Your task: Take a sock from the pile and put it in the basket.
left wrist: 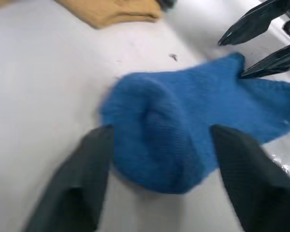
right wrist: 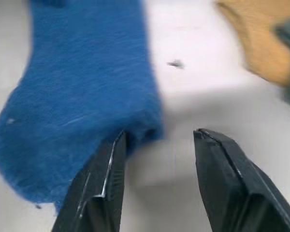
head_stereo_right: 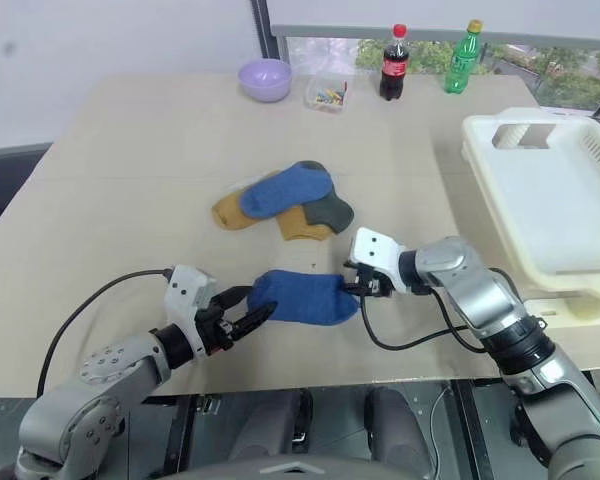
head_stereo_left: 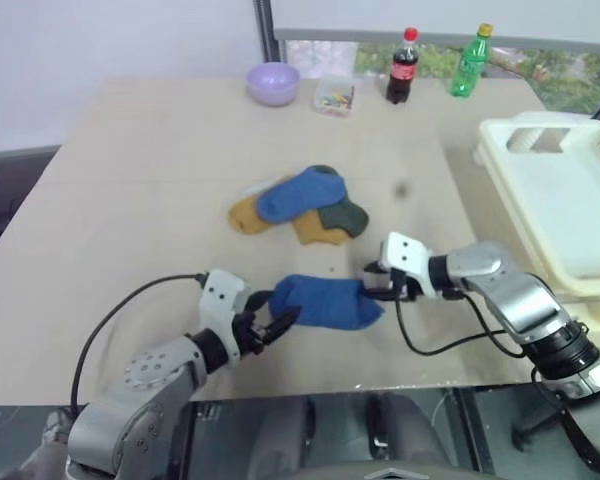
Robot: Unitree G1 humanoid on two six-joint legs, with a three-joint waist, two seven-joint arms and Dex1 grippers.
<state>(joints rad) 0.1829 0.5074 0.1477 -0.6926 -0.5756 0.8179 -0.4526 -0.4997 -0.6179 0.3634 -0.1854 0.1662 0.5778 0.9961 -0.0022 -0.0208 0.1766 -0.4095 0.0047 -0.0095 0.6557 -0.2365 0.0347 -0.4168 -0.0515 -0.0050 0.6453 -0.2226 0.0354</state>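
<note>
Pale beige table (head_stereo_left: 130, 180) against a plain white wall (head_stereo_left: 100, 40); window (head_stereo_left: 540, 60) behind, green foliage outside; dark floor (head_stereo_left: 0, 200) beside.

Basket (head_stereo_left: 565, 215) (cream-white) cut off by the frame's right edge

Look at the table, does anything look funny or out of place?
One royal blue fabric sock lies flat on the tan table, apart from the heap of blue, mustard and dark green socks. It sits between the open left gripper and open right gripper, while the cream-white plastic basket holds no sock.
</note>
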